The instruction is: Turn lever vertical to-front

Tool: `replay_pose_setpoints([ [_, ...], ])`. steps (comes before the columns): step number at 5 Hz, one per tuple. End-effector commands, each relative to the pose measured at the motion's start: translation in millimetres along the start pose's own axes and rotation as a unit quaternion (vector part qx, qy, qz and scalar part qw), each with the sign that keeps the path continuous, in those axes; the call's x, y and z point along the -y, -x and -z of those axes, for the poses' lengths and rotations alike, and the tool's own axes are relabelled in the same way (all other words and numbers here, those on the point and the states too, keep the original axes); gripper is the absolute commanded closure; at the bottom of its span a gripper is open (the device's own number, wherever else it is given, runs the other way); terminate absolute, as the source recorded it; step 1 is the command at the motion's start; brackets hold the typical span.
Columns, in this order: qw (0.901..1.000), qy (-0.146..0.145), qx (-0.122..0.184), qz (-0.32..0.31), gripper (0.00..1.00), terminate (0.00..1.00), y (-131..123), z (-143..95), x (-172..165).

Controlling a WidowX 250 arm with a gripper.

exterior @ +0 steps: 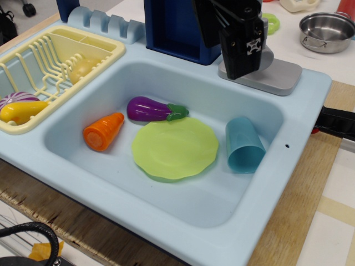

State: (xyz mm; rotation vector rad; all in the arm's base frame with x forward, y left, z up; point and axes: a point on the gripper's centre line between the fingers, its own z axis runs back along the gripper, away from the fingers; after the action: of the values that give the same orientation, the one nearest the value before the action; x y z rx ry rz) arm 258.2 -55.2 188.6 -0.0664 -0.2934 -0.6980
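Note:
My black gripper [242, 66] hangs down at the top middle, right over the flat grey base [277, 77] on the sink's back right corner. It covers the upright post and most of the lever. Only a rounded grey part [268, 57] shows at the gripper's right side, and I cannot tell which way the lever points. The fingers are in view and spread apart, but I cannot see whether they are touching the lever.
The light blue sink [166, 221] holds a purple eggplant [148, 109], an orange carrot [104, 131], a green plate [175, 148] and a blue cup [243, 145]. A yellow dish rack [105, 47] stands left. A steel pot [327, 31], a lime-green ring [272, 23] and a dark blue block [177, 27] stand behind.

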Motion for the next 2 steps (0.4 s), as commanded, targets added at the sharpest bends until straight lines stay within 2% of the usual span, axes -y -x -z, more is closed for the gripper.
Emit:
replay_pose_setpoints([
  [1,1.0000,0.000,0.000,0.000,0.00,0.00,0.0,0.0,0.0],
  [2,0.9982,-0.045,0.039,0.007,0.00,0.00,-2.5,2.3,-2.6],
])
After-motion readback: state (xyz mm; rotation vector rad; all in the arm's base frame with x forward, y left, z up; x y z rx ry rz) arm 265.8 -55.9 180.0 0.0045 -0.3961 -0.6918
